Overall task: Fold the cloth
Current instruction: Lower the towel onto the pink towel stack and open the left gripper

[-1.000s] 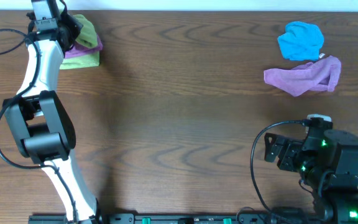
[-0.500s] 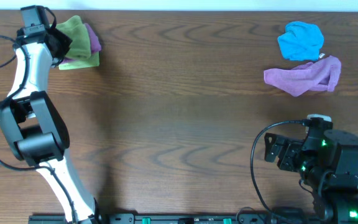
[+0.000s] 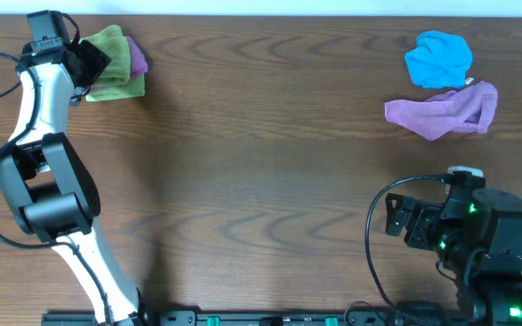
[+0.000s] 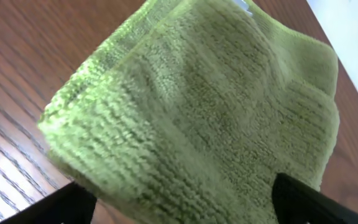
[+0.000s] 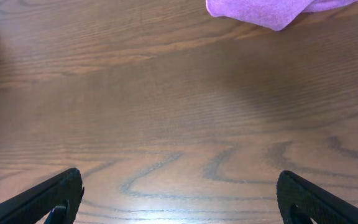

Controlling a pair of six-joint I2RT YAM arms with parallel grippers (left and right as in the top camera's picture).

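Note:
The lime-green cloth point(image 3: 109, 43) lies folded in a thick bundle at the table's far left back corner. In the left wrist view the cloth point(image 4: 197, 106) fills the picture, with a white tag point(image 4: 244, 6) at its far edge. My left gripper point(image 3: 91, 62) sits against the cloth's left side. It is open, its fingers point(image 4: 67, 205) spread wide with the cloth's near edge lying between them. My right gripper point(image 3: 395, 220) rests near the front right, open over bare wood, fingers point(image 5: 55, 199) far apart and nothing between them.
A purple cloth point(image 3: 138, 57) peeks out at the green bundle's right side. At the back right lie a crumpled bright blue cloth point(image 3: 438, 59) and another purple cloth point(image 3: 447, 110), whose edge point(image 5: 272, 11) shows in the right wrist view.
My left arm moved a little toward the front and its gripper opened, letting go of the green cloth. The right arm has not moved.

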